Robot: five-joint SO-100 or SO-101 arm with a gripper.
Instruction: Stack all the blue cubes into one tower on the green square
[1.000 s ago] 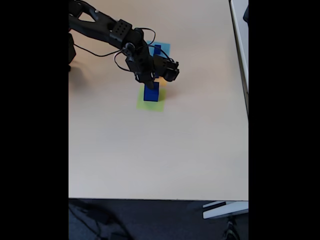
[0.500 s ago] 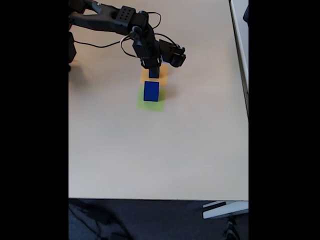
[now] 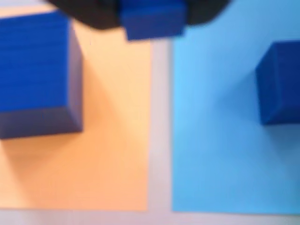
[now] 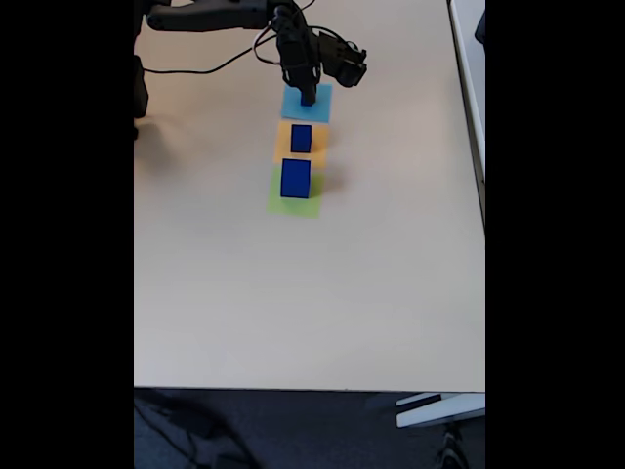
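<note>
Up in the fixed view, we see the arm (image 4: pixel 210 15) come in from the top left corner of the table (image 4: pixel 293 293) and bend down so that the gripper (image 4: pixel 308 96) hangs over the light-blue square (image 4: pixel 320 109), the farthest of three flat squares laid in a column. Next below it lies the orange square (image 4: pixel 281 140), with a middle blue cube (image 4: pixel 301 138) standing on it. Nearest to us lies the green square (image 4: pixel 293 203), carrying the largest blue cube (image 4: pixel 295 178). The two cubes stand apart, each on its own patch, so no tower is built on the green square.

Moving to the blurred wrist view and reading from the left, we find a blue cube (image 3: pixel 35 70) standing on the orange square (image 3: pixel 112 154). A narrow strip of pale table (image 3: pixel 161 131) separates that patch from the light-blue square (image 3: pixel 215 140). At the top edge, above that strip, a blue block (image 3: pixel 152 18) sits between the dark fingers (image 3: pixel 93 14). It is a small cube being held by the gripper. At the far right a small blue cube (image 3: pixel 281 82) stands on the light-blue square, cut off by the edge of the picture and well clear of the fingers.

The jaws are nearly together, closed on the held cube.
</note>
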